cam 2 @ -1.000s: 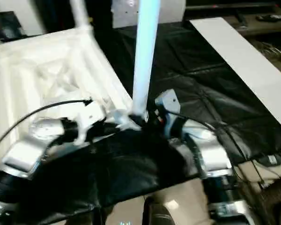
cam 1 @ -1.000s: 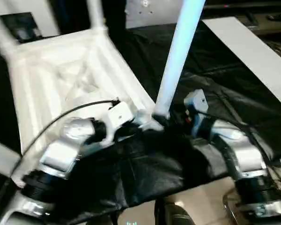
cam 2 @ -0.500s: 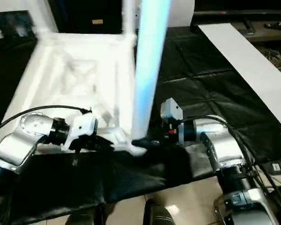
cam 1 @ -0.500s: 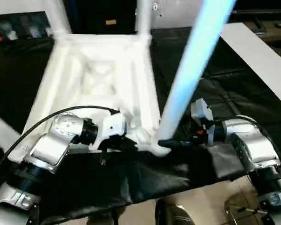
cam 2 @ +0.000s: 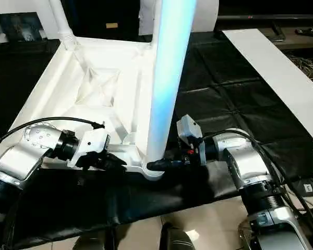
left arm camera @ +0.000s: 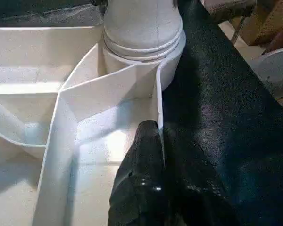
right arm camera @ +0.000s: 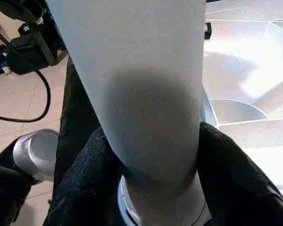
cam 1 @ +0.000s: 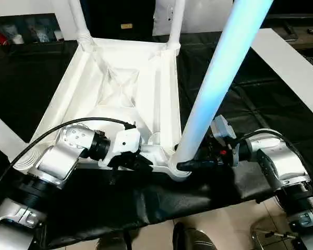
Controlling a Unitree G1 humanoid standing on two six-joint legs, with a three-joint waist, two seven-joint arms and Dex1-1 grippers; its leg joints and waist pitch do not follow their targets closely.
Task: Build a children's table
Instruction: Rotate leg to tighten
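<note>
Two black fingers of the right gripper (right arm camera: 153,188) clamp the base of a white leg (cam 1: 219,78) standing in the near corner socket (cam 1: 178,169) of the upturned children's table (cam 1: 120,94). The left gripper (left arm camera: 158,155) pinches the top's thin near rim. X-ribs cross its underside, two far legs stand, and it rests on the black-covered worktable (cam 1: 266,109).
</note>
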